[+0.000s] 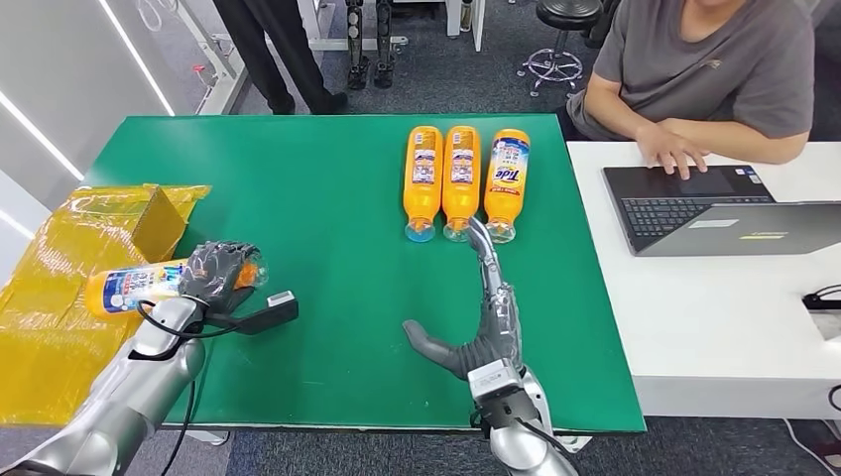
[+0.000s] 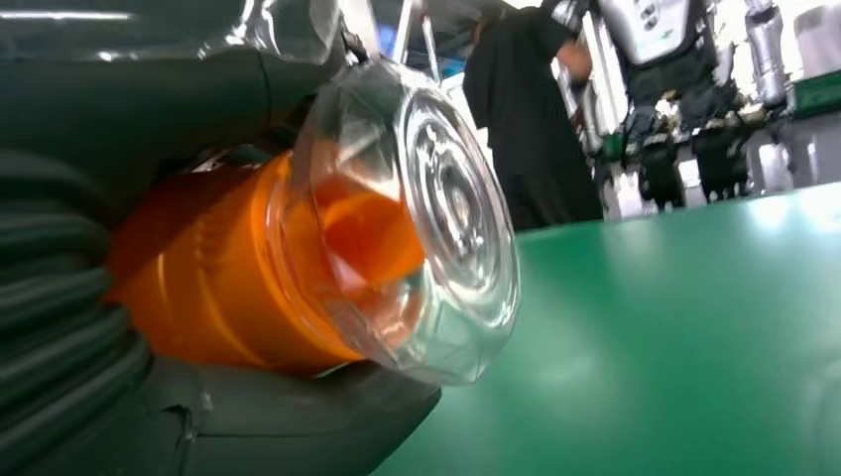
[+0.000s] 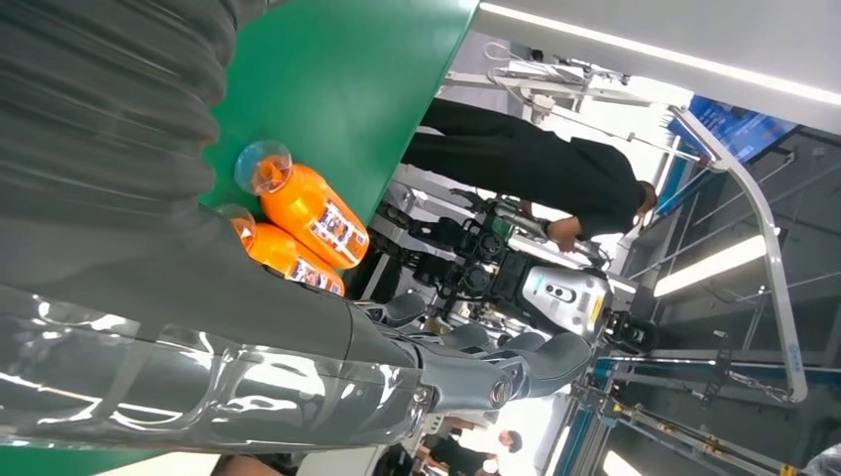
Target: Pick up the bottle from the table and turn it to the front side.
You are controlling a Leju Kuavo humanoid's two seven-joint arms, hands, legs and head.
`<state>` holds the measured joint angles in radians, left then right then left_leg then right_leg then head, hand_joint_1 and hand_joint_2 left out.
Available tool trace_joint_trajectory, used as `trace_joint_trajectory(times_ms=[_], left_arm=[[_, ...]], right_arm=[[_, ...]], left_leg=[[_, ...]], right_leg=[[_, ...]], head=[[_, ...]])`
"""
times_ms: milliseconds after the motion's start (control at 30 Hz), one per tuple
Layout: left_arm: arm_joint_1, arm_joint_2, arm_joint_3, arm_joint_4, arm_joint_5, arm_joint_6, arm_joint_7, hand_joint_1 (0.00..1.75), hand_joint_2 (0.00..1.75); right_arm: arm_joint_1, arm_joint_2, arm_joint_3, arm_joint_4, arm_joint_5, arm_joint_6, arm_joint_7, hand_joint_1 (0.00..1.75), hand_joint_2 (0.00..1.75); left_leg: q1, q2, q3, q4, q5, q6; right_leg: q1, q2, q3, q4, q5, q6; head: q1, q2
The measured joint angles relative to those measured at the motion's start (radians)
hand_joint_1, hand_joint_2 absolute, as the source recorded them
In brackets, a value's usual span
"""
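My left hand point(image 1: 220, 276) grips an orange bottle point(image 1: 139, 288) with a blue and white label, held on its side just above the green table's point(image 1: 327, 248) left edge. In the left wrist view its clear cap point(image 2: 436, 228) and orange body point(image 2: 218, 278) sit between my fingers and thumb point(image 2: 248, 416). My right hand point(image 1: 491, 317) is held open well above the table, fingers stretched toward three more orange bottles point(image 1: 461, 178) lying side by side at the far middle, caps toward me. Two of them point(image 3: 312, 213) appear beyond my right hand point(image 3: 198, 327).
A yellow plastic-lined box point(image 1: 60, 297) stands at the table's left, under the held bottle's base end. A seated person point(image 1: 704, 69) works on a laptop point(image 1: 714, 208) at the white table on the right. Another person point(image 1: 278, 50) stands beyond the far edge.
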<state>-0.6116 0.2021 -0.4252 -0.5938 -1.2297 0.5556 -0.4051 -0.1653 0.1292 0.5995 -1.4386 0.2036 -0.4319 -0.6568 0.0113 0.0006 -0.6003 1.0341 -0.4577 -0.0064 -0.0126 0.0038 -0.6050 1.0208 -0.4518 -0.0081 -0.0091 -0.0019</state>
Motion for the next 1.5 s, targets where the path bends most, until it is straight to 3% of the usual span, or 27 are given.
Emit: trace_joint_trajectory(times_ms=[400,467,533,600,1200,1367,1500], left_arm=[[-0.037,-0.004,0.000,0.116,-0.042,-0.067,0.017,1.74,1.75],[-0.043,-0.005,0.000,0.124,-0.046,-0.079,0.017,1.50,1.75],[-0.049,-0.006,0.000,0.131,-0.054,-0.092,0.017,0.64,1.75],[-0.054,-0.007,0.000,0.139,-0.063,-0.100,0.019,0.00,1.75],[-0.079,-0.012,0.001,0.161,-0.070,-0.067,0.032,0.00,1.75],[-0.048,-0.004,0.024,0.147,-0.014,0.054,-0.003,0.00,1.75],[0.019,0.005,0.094,0.059,0.054,0.133,-0.072,0.00,1.75]], right_arm=[[0.005,0.000,-0.005,-0.001,0.006,0.022,0.007,0.00,1.75],[0.005,0.000,-0.005,-0.001,0.006,0.024,0.009,0.00,1.75],[0.005,0.000,-0.005,-0.001,0.006,0.026,0.010,0.00,1.75],[0.005,0.000,-0.005,-0.001,0.006,0.031,0.010,0.00,1.75],[0.021,0.001,-0.011,-0.008,0.022,0.057,0.014,0.00,1.75],[0.025,0.002,-0.020,-0.009,0.026,0.064,0.017,0.00,1.75],[0.030,0.002,-0.024,-0.009,0.027,0.069,0.017,0.00,1.75]], left_leg=[[0.000,0.000,0.000,0.000,0.000,0.000],[0.000,0.000,0.000,0.000,0.000,0.000],[0.000,0.000,0.000,0.000,0.000,0.000],[0.000,0.000,0.000,0.000,0.000,0.000],[0.000,0.000,0.000,0.000,0.000,0.000],[0.000,0.000,0.000,0.000,0.000,0.000],[0.000,0.000,0.000,0.000,0.000,0.000]], right_leg=[[0.000,0.000,0.000,0.000,0.000,0.000],[0.000,0.000,0.000,0.000,0.000,0.000],[0.000,0.000,0.000,0.000,0.000,0.000],[0.000,0.000,0.000,0.000,0.000,0.000],[0.000,0.000,0.000,0.001,0.000,0.000],[0.000,0.000,0.000,0.001,0.000,0.000],[0.000,0.000,0.000,0.000,0.000,0.000]], head=[[0.000,0.000],[0.000,0.000],[0.000,0.000],[0.000,0.000],[0.000,0.000],[0.000,0.000],[0.000,0.000]])
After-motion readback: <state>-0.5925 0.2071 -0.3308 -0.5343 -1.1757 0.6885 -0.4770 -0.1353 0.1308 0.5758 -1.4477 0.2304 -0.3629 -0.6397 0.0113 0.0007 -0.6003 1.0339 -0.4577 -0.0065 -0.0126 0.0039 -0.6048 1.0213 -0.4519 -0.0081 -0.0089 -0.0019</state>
